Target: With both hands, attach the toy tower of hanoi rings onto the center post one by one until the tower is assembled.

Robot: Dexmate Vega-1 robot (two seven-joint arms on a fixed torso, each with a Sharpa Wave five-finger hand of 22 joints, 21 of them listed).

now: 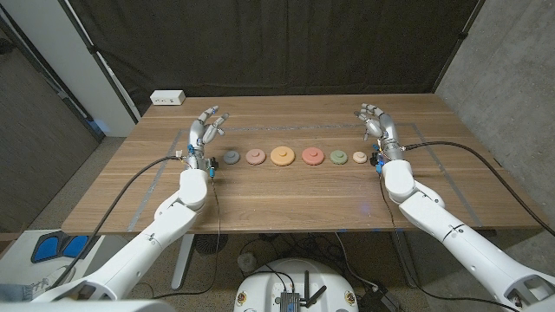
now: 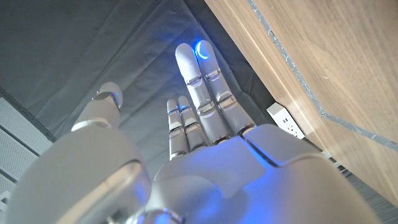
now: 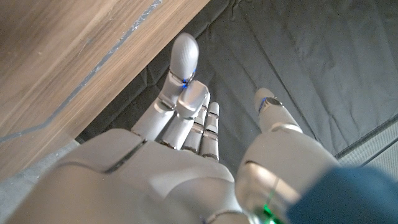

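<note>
wood table [image 1: 286, 195]; rings [image 1: 282, 156] in row btwn empty hands.

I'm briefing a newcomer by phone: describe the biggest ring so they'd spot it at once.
Look at the wooden table, where a row of six discs runs across its middle between the left hand and the right hand. The biggest ring is third from the robot's left, yellow-orange, wider than the pink ring and the red ring flanking it.

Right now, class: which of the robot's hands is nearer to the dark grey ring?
Left. The left hand hovers just beside the dark grey ring; the right hand is beyond the row's far end.
</note>
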